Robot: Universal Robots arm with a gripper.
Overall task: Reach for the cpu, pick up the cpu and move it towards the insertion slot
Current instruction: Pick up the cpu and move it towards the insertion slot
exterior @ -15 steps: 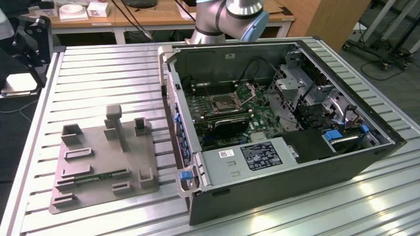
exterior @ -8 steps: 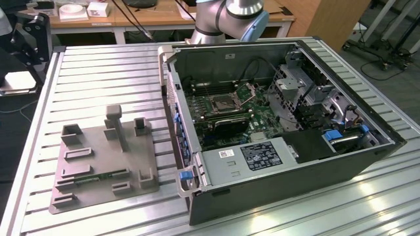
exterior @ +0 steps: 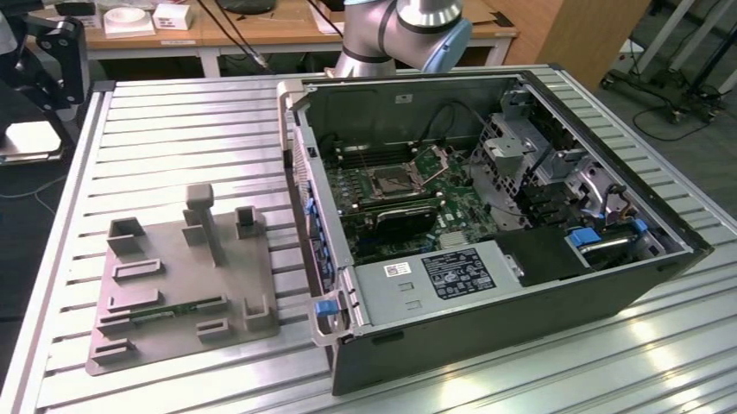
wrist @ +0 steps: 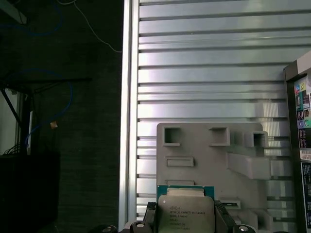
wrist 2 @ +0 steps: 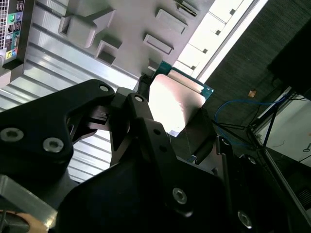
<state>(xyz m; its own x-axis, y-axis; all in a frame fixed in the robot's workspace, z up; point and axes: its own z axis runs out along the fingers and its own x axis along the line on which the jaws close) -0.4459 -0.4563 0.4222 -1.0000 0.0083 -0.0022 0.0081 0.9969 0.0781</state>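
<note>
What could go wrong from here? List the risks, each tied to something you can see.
1. The gripper holds the cpu only by two opposite edges, lifted clear of the grey tray. A slip could drop it.
2. The insertion slot lies deep inside the computer case, beside its raised bracket. The gripper might clip the bracket or a case wall on the way in.

ribbed metal table [exterior: 173, 129] carries a grey tray [exterior: 161, 252] and an open computer case [exterior: 484, 336].

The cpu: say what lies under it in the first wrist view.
The grey tray, on the slatted table. The tray part directly behind the cpu is covered.
</note>
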